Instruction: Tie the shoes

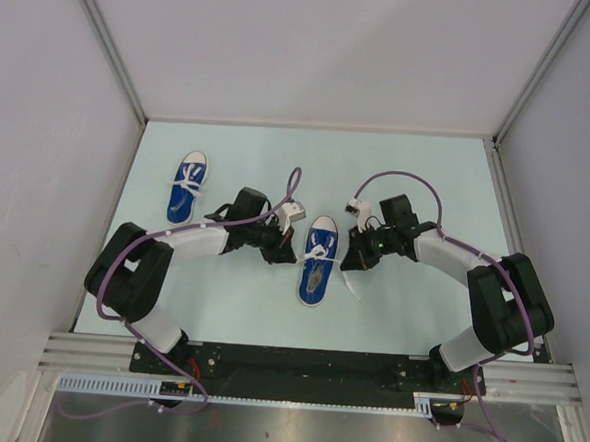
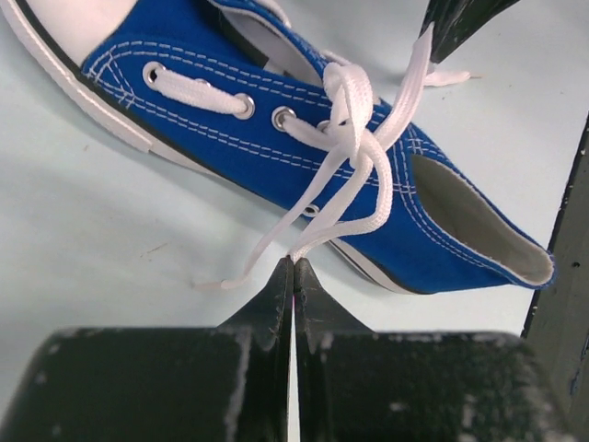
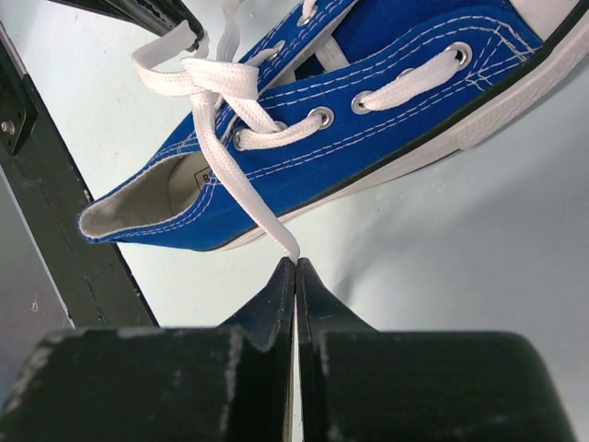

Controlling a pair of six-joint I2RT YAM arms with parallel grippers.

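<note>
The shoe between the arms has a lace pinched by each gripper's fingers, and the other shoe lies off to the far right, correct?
No. The top view shows the other shoe at the far left, beyond the left arm. The rest holds: the left gripper is shut on one lace of the middle shoe, the right gripper on another.

Blue shoes [image 1: 318,260], white laces [image 2: 354,138], white toe cap [image 2: 69,20], grey insole [image 2: 460,212], pale mint table [image 1: 399,318]
</note>
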